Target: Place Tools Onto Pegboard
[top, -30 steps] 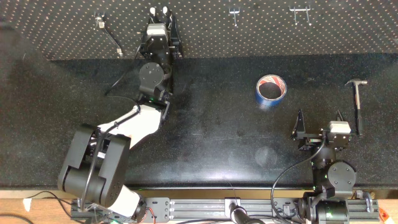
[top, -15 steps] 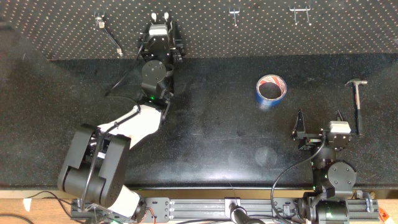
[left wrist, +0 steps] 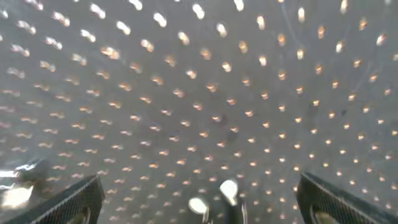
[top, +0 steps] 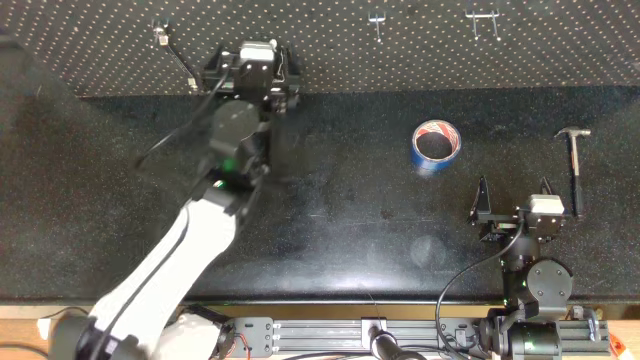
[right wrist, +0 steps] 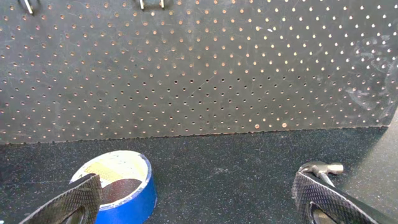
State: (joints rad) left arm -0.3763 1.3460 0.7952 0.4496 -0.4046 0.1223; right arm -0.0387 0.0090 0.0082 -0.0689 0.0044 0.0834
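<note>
Light falls evenly from above, soft enough that the black counter shows only a faint pale sheen and short shadows. The left arm is smeared with blur. Up close in the left wrist view, the pegboard swims out of focus, its holes glowing warm, lit from behind. The right wrist view is crisp.
</note>
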